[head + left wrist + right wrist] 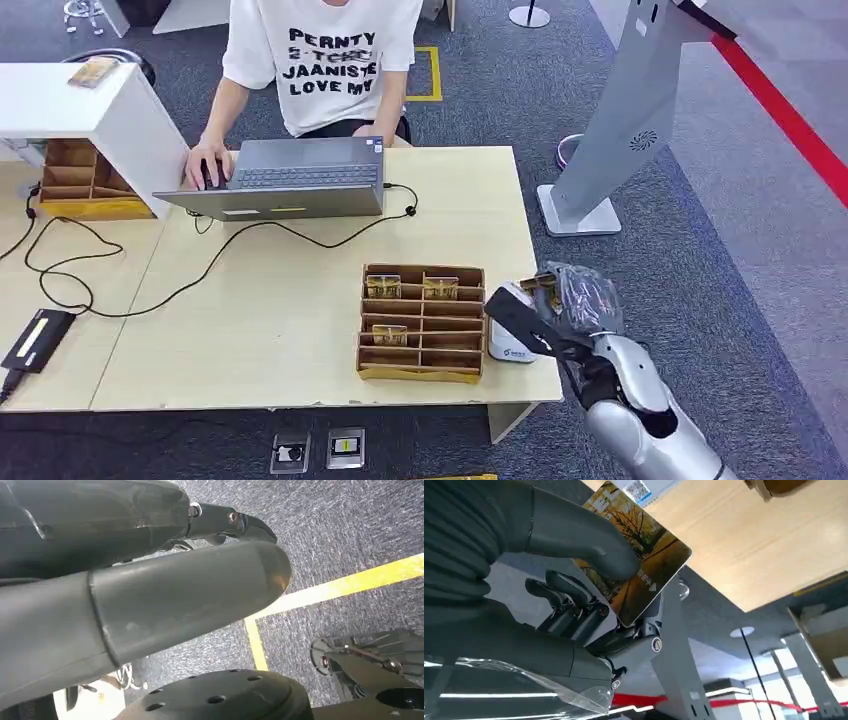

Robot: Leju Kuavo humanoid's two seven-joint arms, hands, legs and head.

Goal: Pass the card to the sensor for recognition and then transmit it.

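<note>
right robot hand (pixel 574 595) pinching glossy flat card (pixel 644 575) | beside white sensor (pixel 510 340) | left robot hand (pixel 150 580) grip unclear

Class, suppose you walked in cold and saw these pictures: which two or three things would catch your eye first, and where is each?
First, the robot's right hand at the table's right edge, pinching a yellow picture card over a small white sensor. Next, the cardboard tray of divided slots beside it, with more cards standing inside. Then the person across the table, typing on a grey laptop.

head view looks down on table (pixel 300 330); wrist views sit close.
</note>
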